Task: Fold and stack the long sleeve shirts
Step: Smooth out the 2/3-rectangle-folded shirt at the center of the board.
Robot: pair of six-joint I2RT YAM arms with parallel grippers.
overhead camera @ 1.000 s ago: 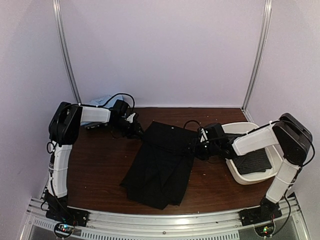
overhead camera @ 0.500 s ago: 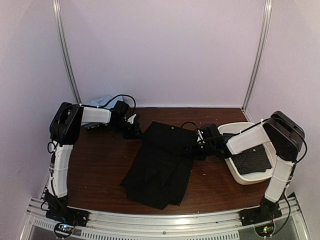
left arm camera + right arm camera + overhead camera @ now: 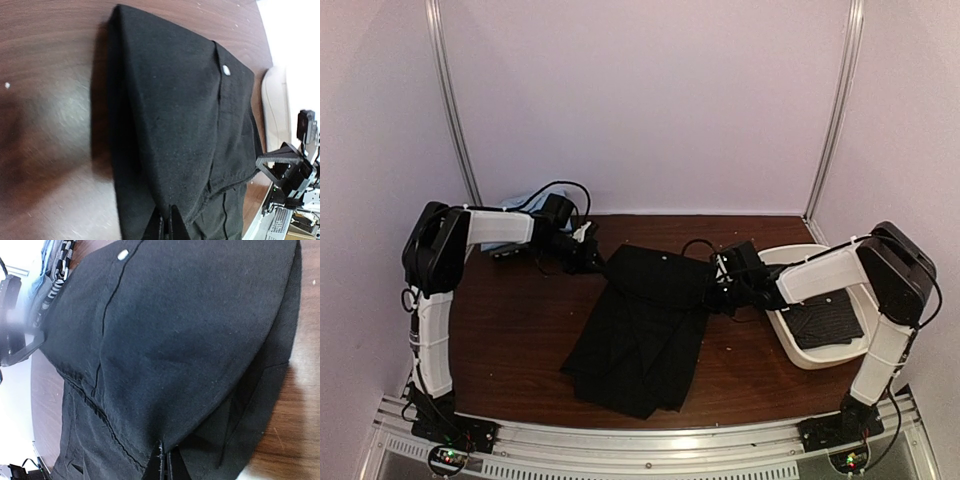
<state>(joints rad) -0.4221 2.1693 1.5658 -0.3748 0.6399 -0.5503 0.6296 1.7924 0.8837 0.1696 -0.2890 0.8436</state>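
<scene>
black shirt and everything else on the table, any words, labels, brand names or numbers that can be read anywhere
No readable text in any view.
black shirt: no tag or print shows, only a plain white button.
white bin and the dotted shirt in it: no lettering.
boards at the arm bases: too small to tell whether they carry any print.

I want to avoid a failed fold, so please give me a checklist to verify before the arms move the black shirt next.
1. Left gripper shut on black shirt edge: ok.
2. Right gripper shut on opposite edge: ok.
3. All cloth layers pinched: cannot tell.
4. Shirt's near hem lying even: not ok, ragged.
5. Dotted shirt lying in white bin: ok.
</scene>
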